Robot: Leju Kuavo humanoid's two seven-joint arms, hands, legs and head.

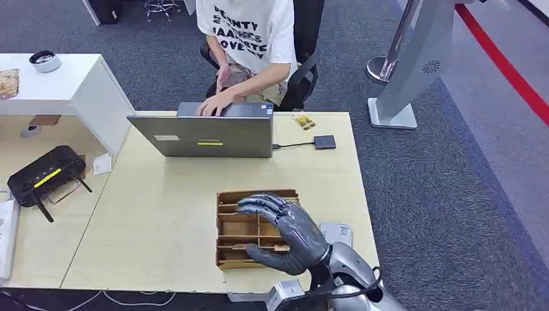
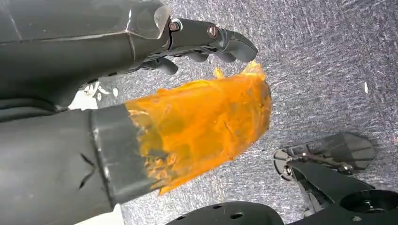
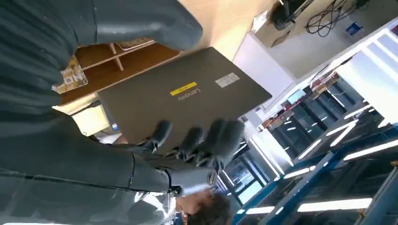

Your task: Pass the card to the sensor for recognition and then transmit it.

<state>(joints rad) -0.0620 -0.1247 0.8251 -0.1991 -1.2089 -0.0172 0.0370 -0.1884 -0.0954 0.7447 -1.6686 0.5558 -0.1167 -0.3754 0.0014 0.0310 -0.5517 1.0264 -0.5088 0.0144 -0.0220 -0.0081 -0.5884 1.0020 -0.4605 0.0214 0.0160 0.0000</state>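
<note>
A pale wooden desk stands on dark grey-blue carpet, with a red barrier belt stretched above the floor at the far right and a white cabinet at the desk's left. A person in a white printed T-shirt sits at the far side, one hand on a grey open laptop whose lid back faces the robot; a small dark adapter lies beside it on a cable. A black router with antennas rests on the lower surface to the left. Near the desk's front edge sits a brown wooden compartment tray, its long dividers running left to right. The robot's right hand hovers over the tray's right part, fingers spread and slightly curled, holding nothing visible. A patterned card lies in a tray compartment under that hand; its long axis cannot be told. The left hand hangs over the carpet, fingers open with nothing in them, its thumb wrapped in orange tape.
</note>
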